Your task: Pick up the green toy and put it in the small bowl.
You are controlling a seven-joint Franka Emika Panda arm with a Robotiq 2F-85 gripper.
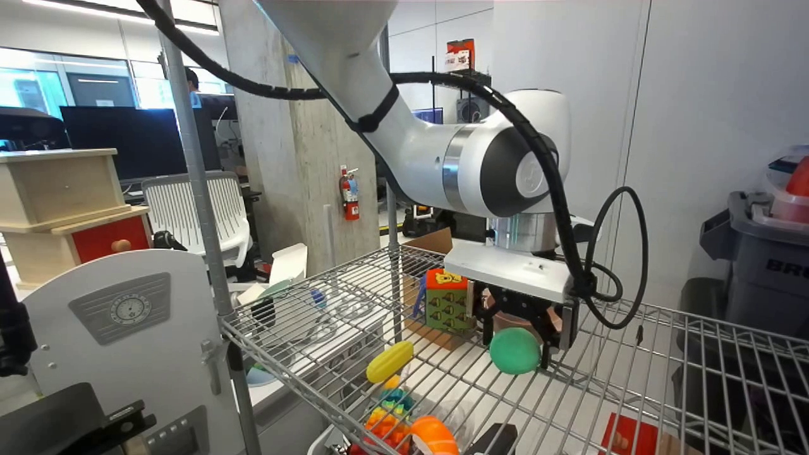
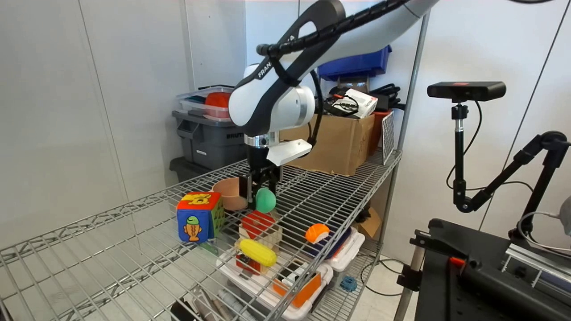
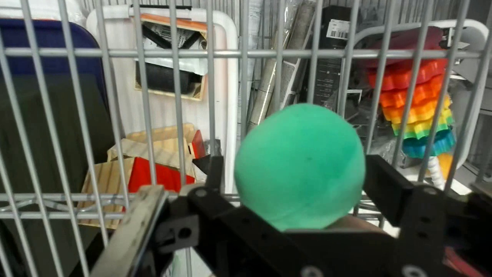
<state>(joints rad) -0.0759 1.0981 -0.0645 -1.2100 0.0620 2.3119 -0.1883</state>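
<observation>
The round green toy sits at the wire shelf between my gripper's black fingers, and it also shows in an exterior view. In the wrist view the green toy fills the space between the fingertips. My gripper is open around it. A thin gap shows on the left side of the toy, and the right finger borders its edge. The salmon small bowl stands on the shelf close beside the gripper. In an exterior view the bowl is partly hidden behind the fingers; only a sliver of the bowl shows in the wrist view.
A multicoloured cube toy stands near the bowl. A yellow corn toy and an orange toy lie on the wire shelf. A large cardboard box stands at the shelf's end. A shelf post rises at a corner.
</observation>
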